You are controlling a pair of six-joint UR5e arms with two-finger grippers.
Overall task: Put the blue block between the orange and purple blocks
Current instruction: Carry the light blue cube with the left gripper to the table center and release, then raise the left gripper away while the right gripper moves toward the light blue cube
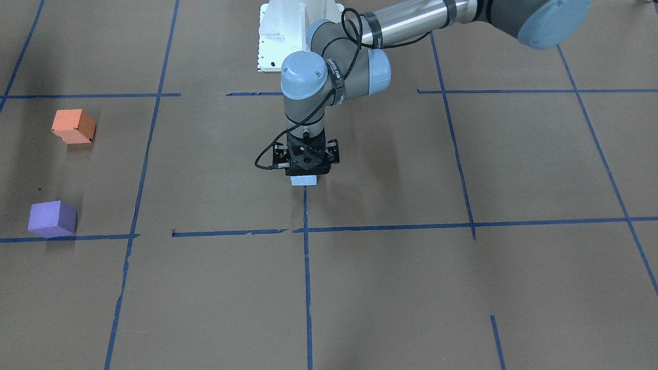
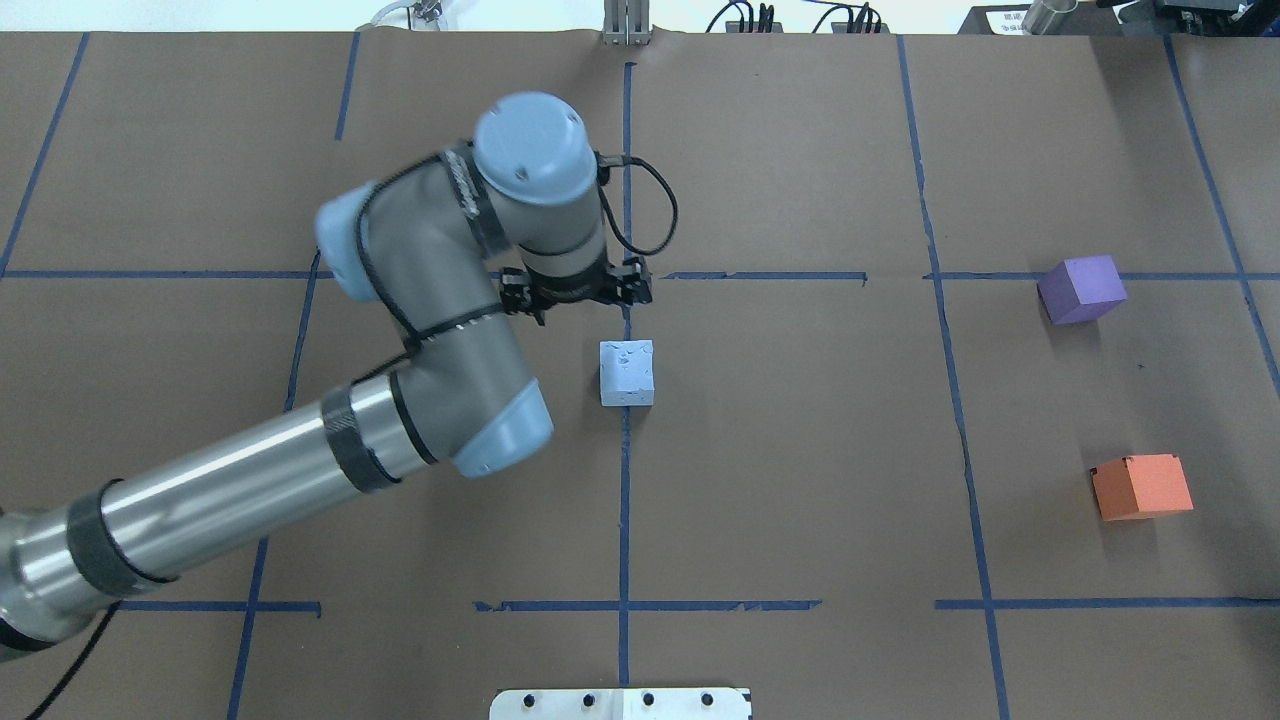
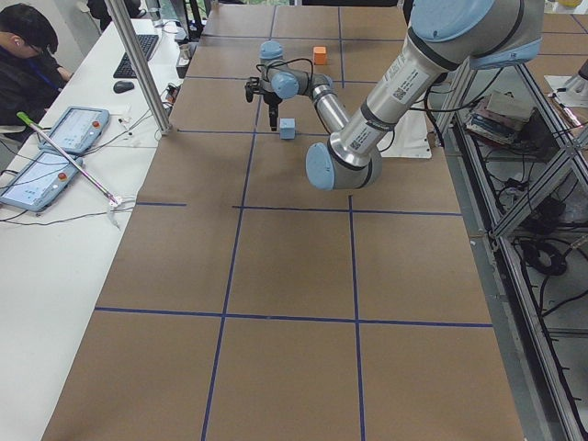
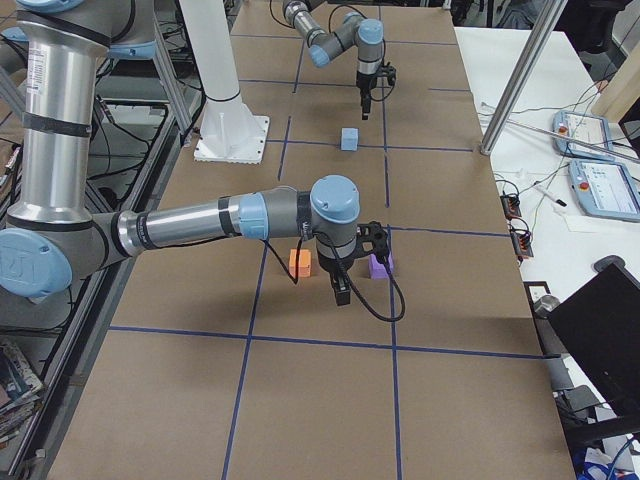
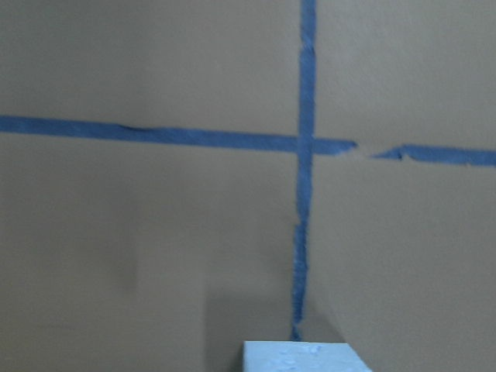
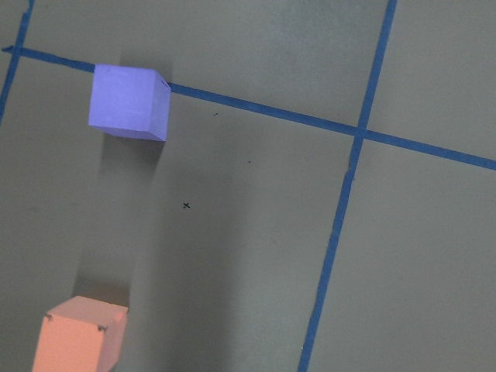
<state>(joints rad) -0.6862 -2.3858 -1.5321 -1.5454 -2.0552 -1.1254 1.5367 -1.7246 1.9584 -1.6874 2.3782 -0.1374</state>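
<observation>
The blue block sits on the brown table at a tape line, mid-table; it also shows in the front view. My left gripper points down just past the block, on its far side, and above it, holding nothing; its links look spread open. The left wrist view shows only the block's top at the bottom edge. The orange block and the purple block stand apart at the right end. My right gripper hovers over the gap between them; it is open.
Blue tape lines grid the brown table. The white base plate is at the near edge. A side desk with tablets, a metal post and a seated person lie beyond the far edge.
</observation>
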